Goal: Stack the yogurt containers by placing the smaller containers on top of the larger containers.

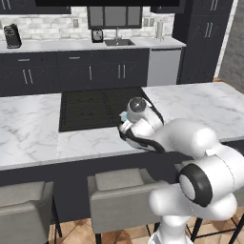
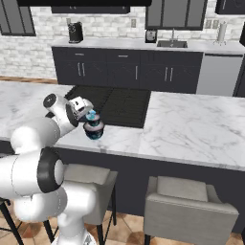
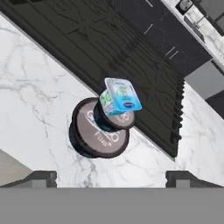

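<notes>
Claw point(image 3: 111, 177) gapes above the three stacked cups point(image 3: 105, 124) beside the cooktop point(image 3: 113, 52).

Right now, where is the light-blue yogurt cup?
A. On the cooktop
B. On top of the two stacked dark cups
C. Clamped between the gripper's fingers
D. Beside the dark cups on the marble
B: the light-blue cup tops the lesser dark cup, itself on the widest dark cup.

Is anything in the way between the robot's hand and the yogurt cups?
Nothing visible. The open gripper looks straight at the stack: light-blue cup on the smaller dark cup, on the widest dark cup, beside the cooktop.
</notes>
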Controlling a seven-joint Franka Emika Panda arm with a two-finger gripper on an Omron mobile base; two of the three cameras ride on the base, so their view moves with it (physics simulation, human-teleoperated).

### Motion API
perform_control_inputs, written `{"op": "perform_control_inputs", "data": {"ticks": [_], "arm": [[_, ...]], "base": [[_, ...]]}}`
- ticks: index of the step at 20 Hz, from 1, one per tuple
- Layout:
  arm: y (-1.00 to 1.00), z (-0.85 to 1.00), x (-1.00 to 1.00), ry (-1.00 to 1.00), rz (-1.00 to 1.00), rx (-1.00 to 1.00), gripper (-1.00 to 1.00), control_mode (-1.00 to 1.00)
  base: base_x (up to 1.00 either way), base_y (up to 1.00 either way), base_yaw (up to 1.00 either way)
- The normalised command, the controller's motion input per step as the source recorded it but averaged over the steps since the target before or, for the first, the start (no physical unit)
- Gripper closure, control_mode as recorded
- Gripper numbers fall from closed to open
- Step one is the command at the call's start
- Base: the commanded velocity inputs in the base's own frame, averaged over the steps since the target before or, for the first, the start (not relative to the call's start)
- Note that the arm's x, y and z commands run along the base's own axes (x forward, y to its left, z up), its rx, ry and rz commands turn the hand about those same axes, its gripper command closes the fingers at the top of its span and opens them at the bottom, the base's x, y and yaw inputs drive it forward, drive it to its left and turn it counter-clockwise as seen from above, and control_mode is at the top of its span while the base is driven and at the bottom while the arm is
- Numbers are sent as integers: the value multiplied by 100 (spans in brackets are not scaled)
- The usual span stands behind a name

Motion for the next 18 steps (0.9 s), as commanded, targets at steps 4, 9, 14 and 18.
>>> {"op": "perform_control_inputs", "data": {"ticks": [4, 9, 14, 18], "arm": [[0, 50, -52, 6, 5, 38, -100, -100], [0, 63, -69, 7, 1, 34, -100, -100], [-9, 52, -94, 2, -1, 23, -100, -100], [-10, 34, -99, 1, -12, 20, -100, -100]], "base": [[0, 0, 0], [0, 0, 0], [0, 0, 0], [0, 0, 0]]}}
